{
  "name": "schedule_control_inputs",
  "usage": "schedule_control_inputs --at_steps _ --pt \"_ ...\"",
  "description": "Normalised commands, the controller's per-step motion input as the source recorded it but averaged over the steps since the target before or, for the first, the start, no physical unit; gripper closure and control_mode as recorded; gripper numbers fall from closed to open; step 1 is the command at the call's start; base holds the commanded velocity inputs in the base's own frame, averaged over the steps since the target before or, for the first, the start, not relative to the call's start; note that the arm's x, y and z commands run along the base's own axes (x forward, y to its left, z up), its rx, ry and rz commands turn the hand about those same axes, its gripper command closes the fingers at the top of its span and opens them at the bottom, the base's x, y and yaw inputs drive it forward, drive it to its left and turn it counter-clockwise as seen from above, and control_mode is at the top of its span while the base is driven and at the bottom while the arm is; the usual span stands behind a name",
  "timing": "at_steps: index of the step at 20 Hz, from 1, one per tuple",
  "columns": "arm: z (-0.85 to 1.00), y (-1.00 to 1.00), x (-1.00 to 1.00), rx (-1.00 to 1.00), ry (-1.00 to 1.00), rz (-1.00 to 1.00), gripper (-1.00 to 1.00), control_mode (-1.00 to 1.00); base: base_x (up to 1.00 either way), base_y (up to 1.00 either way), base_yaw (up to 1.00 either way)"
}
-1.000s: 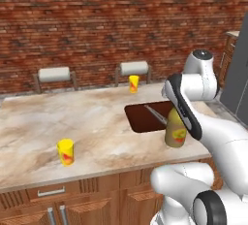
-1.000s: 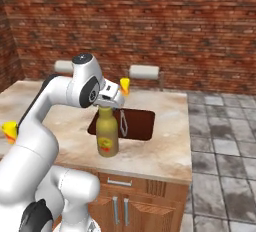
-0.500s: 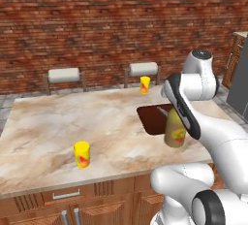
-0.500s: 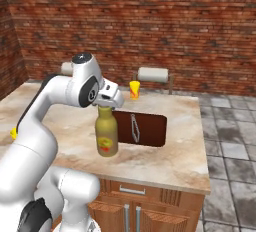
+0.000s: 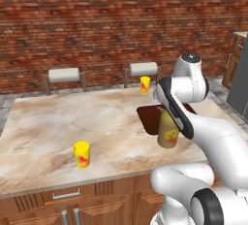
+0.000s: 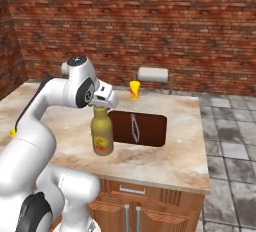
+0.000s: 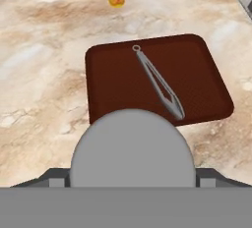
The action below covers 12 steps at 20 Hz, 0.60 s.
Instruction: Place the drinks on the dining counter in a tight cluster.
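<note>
The fingers [image 6: 102, 107] are clamped on the neck of the bottle [image 6: 102, 136], just under its grey cap [image 7: 132, 149], with the bottle hanging upright below them. In the right base view the bottle's base looks to be at or just above the surface [image 6: 175, 161] — contact cannot be confirmed.

A brown tray lies just beyond the fingers, with tongs [image 7: 157, 82] lying on it. One yellow cup [image 6: 134, 89] stands past the tray; a second cup [image 5: 82, 154] stands well apart to the left.

Recommended procedure:
- Keep the bottle vertical during transport.
- Set it down on flat marble, clear of the tray rim — an overhanging base would likely tip.
- Release only once the base is fully seated.
- Leave room beside it for the other drinks.
</note>
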Motion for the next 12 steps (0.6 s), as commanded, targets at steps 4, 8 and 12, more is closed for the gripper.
schedule_control_inputs --at_steps 4,8,12 --pt "-0.25 0.38 0.28 0.00 -0.02 0.00 1.00 -1.00 0.00 0.00 0.00" --pt "-0.27 0.41 0.32 0.01 0.00 0.00 1.00 -1.00 0.00 0.00 0.00" --pt "-0.28 0.38 0.24 0.00 0.00 0.00 1.00 -1.00 0.00 0.00 0.00"
